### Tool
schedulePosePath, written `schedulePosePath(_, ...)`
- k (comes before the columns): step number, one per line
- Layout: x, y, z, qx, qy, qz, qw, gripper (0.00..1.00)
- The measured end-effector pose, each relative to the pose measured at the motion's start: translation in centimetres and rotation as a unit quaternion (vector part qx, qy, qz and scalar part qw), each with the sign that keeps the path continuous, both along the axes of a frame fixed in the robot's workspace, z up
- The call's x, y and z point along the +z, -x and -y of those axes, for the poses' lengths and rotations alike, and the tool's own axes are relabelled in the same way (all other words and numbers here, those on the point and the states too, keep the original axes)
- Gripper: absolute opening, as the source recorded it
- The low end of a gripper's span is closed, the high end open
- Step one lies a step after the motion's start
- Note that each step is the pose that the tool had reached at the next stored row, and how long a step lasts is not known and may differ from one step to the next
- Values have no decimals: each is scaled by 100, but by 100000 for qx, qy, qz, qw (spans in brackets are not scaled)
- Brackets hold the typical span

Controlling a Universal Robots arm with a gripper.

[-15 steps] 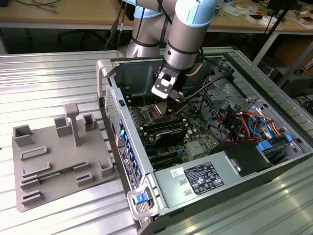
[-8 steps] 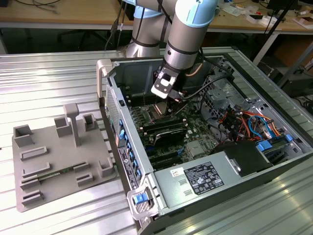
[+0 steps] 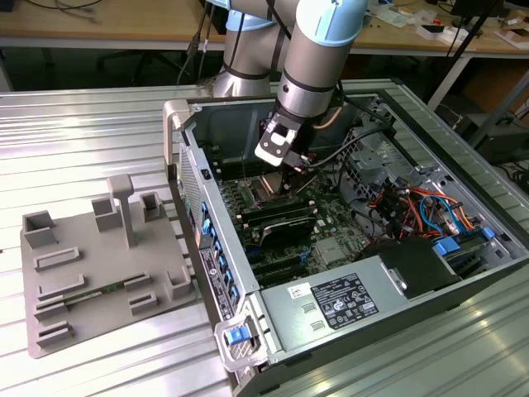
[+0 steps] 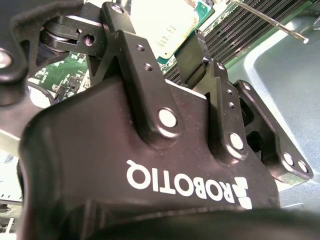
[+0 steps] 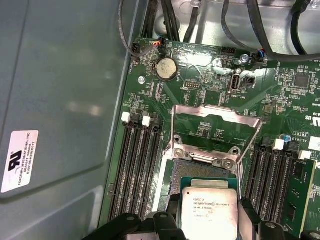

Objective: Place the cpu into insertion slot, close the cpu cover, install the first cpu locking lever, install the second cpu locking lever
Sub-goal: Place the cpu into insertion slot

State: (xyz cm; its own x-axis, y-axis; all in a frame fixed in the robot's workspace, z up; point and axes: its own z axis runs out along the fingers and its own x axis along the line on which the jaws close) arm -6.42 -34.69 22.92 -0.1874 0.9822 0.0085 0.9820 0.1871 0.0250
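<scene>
Cpu (image 5: 209, 209) first: the small silver chip sits between the two black fingers (image 5: 248, 217) of the gripper (image 5: 210, 222), which is squeezed tight on its two sides. In the second wrist view the cpu (image 4: 160, 24) shows as a pale square past the gripper's black body. It hangs just above the insertion slot (image 5: 200, 171), the dark square hole under it, and I cannot tell if it is touching the slot yet. A bit of the slot peeks out past the chip's far edge. Behind that, the cpu cover (image 5: 216, 113) stands tipped up and open, a thin metal frame with the green board showing through its middle. So the job looks to be at its first step, putting the chip in. The cover is not shut. To go in well, I think the chip must lie flat, line up square with the slot and come down softly, since the tiny pins could bend. Long black memory slots (image 5: 137, 170) run on both sides. Farther off sit a round coin battery (image 5: 166, 68) and some black cables (image 5: 170, 20). In the exterior view the robot arm (image 3: 310, 74) reaches down into the open computer case (image 3: 186, 112), and a grey tray (image 3: 83, 248) rests well apart, on the exterior view's left.
</scene>
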Motion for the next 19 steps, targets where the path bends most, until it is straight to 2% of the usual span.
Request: schedulePosePath(19, -1, 0, 0, -1744, -2, 0, 99985, 55)
